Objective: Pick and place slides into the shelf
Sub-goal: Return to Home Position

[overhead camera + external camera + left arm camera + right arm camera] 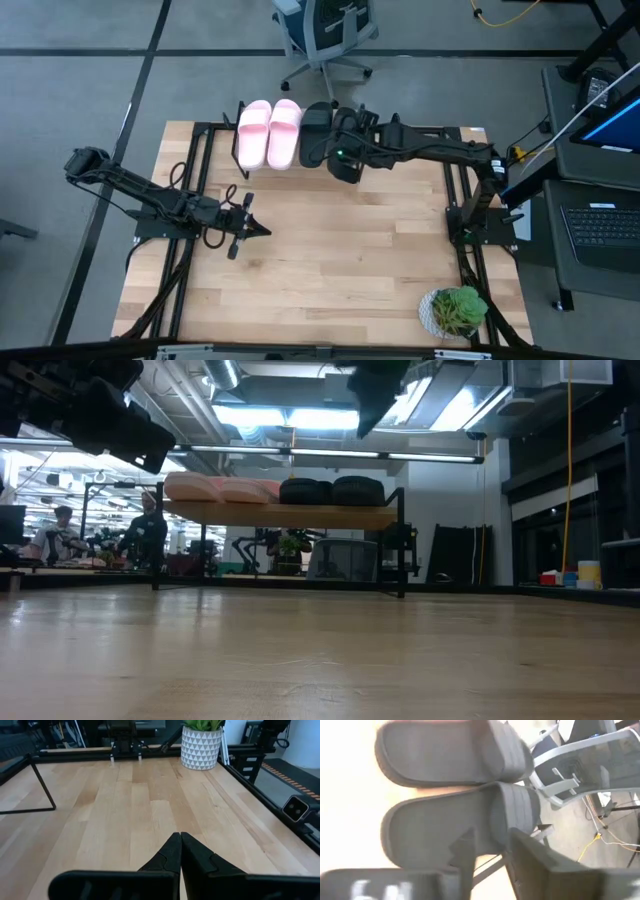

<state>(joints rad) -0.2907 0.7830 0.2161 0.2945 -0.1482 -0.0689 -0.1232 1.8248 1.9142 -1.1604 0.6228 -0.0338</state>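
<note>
On the shelf's plank (280, 514) at the table's far edge, two pale pink slides (268, 133) lie side by side on their soles. Two black slides (332, 491) lie to their right. In the high view, one black slide (315, 130) shows and my right arm covers most of the other. My right gripper (492, 840) is open above the black slides (455, 815) and clear of them, also seen at the top of the low view (375, 400). My left gripper (262, 231) waits shut and holding nothing over the table's left half, with its fingertips together (180, 837).
A potted plant (455, 310) in a white patterned pot (201, 745) stands at the table's near right corner. An office chair (325, 40) stands beyond the far edge. Bare wooden tabletop (340, 250) lies between the arms.
</note>
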